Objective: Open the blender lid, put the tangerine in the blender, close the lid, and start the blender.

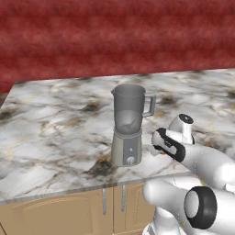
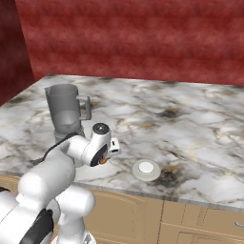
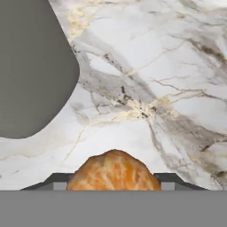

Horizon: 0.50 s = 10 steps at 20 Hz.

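The blender (image 1: 128, 125) stands near the counter's front edge with its jar open at the top; it is also at the left in the right base view (image 2: 66, 114), and its grey base (image 3: 31, 66) fills the hand view's upper left. The blender lid (image 2: 146, 169) lies flat on the counter, right of the arm. My gripper (image 3: 114, 181) hangs low over the marble just right of the blender's base and is shut on the tangerine (image 3: 114, 170), which sits between the fingertips (image 3: 55, 181). A sliver of the orange tangerine (image 2: 102, 161) shows under the hand.
The marble counter (image 1: 55, 124) stretches wide to the left and behind the blender, with a red wall (image 1: 114, 36) at the back. Wooden cabinet doors (image 1: 69, 213) lie below the counter's front edge.
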{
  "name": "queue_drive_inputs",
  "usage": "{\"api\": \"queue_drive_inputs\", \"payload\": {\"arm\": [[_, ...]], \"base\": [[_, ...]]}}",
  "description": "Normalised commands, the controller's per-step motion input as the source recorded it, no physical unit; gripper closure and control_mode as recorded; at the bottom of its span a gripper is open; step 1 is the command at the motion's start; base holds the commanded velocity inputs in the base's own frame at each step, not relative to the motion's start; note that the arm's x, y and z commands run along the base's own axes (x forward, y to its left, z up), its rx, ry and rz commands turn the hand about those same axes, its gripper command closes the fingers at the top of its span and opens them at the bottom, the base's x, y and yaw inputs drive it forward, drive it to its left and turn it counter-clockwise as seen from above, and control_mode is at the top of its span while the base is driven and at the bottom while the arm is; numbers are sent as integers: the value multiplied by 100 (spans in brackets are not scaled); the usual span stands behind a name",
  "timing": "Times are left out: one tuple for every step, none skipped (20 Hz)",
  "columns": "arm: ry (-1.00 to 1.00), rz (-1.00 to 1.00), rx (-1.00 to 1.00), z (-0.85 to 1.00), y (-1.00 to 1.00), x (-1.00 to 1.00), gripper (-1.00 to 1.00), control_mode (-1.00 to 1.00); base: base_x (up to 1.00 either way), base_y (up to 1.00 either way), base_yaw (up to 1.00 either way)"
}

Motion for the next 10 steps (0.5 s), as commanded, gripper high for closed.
{"api": "queue_drive_inputs", "payload": {"arm": [[-28, 0, 0, 100, 0, -5, 100, -100], [-25, 0, 0, 100, 0, -7, 100, -100], [-23, 0, 0, 100, 0, -14, 100, -100], [-19, 0, 0, 100, 0, -20, 100, -100], [-15, 0, 0, 100, 0, -23, 100, -100], [-11, 0, 0, 100, 0, -19, 100, -100], [-10, 0, 0, 100, 0, -31, 100, -100], [-9, 0, 0, 100, 0, -34, 100, -100], [-9, 0, 0, 100, 0, -34, 100, -100], [-6, 0, 0, 100, 0, -34, 100, -100]], "base": [[0, 0, 0], [0, 0, 0], [0, 0, 0], [0, 0, 0], [0, 0, 0], [0, 0, 0], [0, 0, 0], [0, 0, 0], [0, 0, 0], [0, 0, 0]]}}
